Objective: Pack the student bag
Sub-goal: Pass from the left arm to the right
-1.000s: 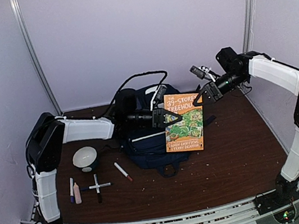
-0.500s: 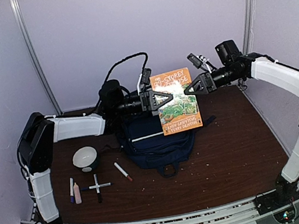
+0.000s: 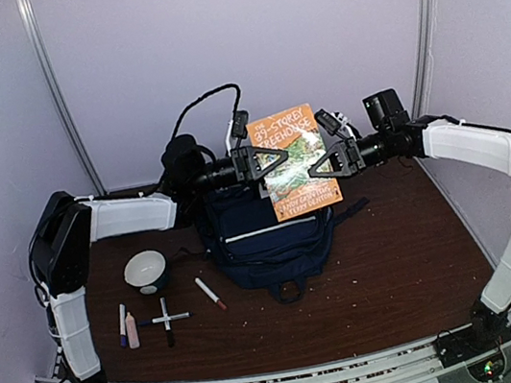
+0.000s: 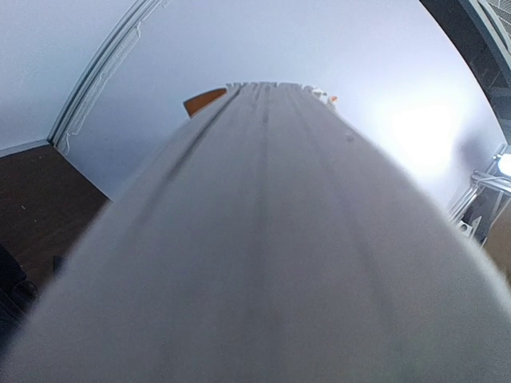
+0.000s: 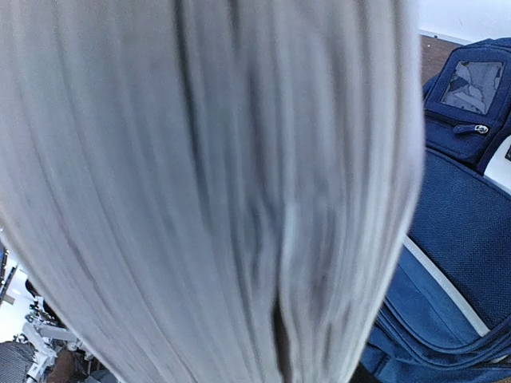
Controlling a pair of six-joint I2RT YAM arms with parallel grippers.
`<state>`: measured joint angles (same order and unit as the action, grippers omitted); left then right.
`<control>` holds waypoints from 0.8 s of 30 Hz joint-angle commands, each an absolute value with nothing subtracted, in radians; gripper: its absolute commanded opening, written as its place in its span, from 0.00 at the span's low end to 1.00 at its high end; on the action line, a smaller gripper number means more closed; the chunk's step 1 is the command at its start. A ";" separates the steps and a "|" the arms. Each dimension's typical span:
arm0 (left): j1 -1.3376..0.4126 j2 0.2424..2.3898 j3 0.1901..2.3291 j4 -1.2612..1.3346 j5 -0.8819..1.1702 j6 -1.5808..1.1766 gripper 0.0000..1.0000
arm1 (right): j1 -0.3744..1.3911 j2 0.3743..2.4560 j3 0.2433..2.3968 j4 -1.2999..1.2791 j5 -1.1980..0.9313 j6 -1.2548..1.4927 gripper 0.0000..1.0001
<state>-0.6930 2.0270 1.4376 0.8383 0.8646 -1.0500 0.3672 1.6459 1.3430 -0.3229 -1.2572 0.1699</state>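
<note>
An orange-covered book (image 3: pixel 294 161) hangs tilted in the air above the student bag (image 3: pixel 268 238), a navy backpack with a white stripe lying at the back middle of the table. My left gripper (image 3: pixel 268 160) is shut on the book's left edge. My right gripper (image 3: pixel 327 163) is closed on its right edge. The left wrist view is filled by the book's blurred page edges (image 4: pixel 263 239), which hide the fingers. The book's pages (image 5: pixel 200 175) also fill the right wrist view, with the student bag (image 5: pixel 463 215) showing past them on the right.
A white bowl (image 3: pixel 146 270) stands left of the bag. A red-capped marker (image 3: pixel 210 293), two crossed pens (image 3: pixel 166 317), a blue marker (image 3: pixel 122 324) and a glue stick (image 3: pixel 132 330) lie at the front left. The brown table (image 3: pixel 394 267) is walled at the back and both sides.
The book has risen higher above the bag. The left arm rose with it, and the right gripper stayed on its right edge.
</note>
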 commanded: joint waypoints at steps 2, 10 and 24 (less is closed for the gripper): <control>-0.679 1.986 1.437 1.010 0.833 -1.089 0.00 | 0.371 1.594 1.291 -0.147 -1.286 0.308 0.42; -0.675 1.986 1.426 1.008 0.828 -1.089 0.00 | 0.371 1.581 1.250 -0.091 -1.279 0.345 0.34; -0.652 1.959 1.378 0.581 0.788 -0.811 0.49 | 0.315 1.576 1.195 0.063 -1.271 0.496 0.00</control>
<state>-0.6727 2.0212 1.4147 0.7471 0.8146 -0.9794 0.3546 1.6100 1.2045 -0.0315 -1.2747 0.4534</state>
